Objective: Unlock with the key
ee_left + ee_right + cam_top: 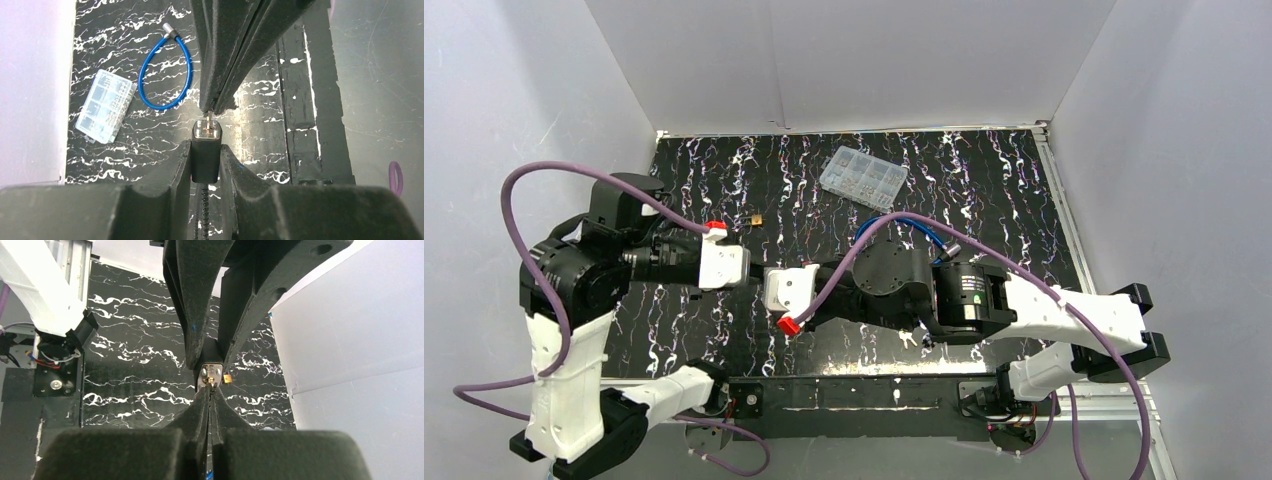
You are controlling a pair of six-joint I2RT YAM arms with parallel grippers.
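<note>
White-walled [854, 60] enclosure, black marbled mat [984, 180] on the table.

Padlock [205, 160]: black body with a metallic end face, held up off the mat near the left-centre of the table, between the two arms.

Left gripper [205, 150]: fingers part-closed and clamped on both sides of the padlock body. Its metallic face points away from the left wrist, toward the right arm.

Key [212, 116]: only a small metal tip shows, right at the padlock face. From these views I can't tell how far in it sits, or whether it's turned.

Right gripper [210, 395]: fingers pinched almost fully together on the key, a thin edge showing between the pads. The fingertips sit just off the padlock face, meeting the left gripper head-on. In the top view the two white gripper bodies are close together and roughly in line.

Around it:
- Blue cable loop [165, 75] with a metal end fitting lies flat on the mat, partly under the right arm in the top view.
- Clear compartment box [862, 176] is further back on the mat, well apart from the grippers.
- Small brass piece [754, 218] sits on the mat just behind the left gripper.
- Black base rail [864, 392] runs along the near edge between the arm bases.
</note>
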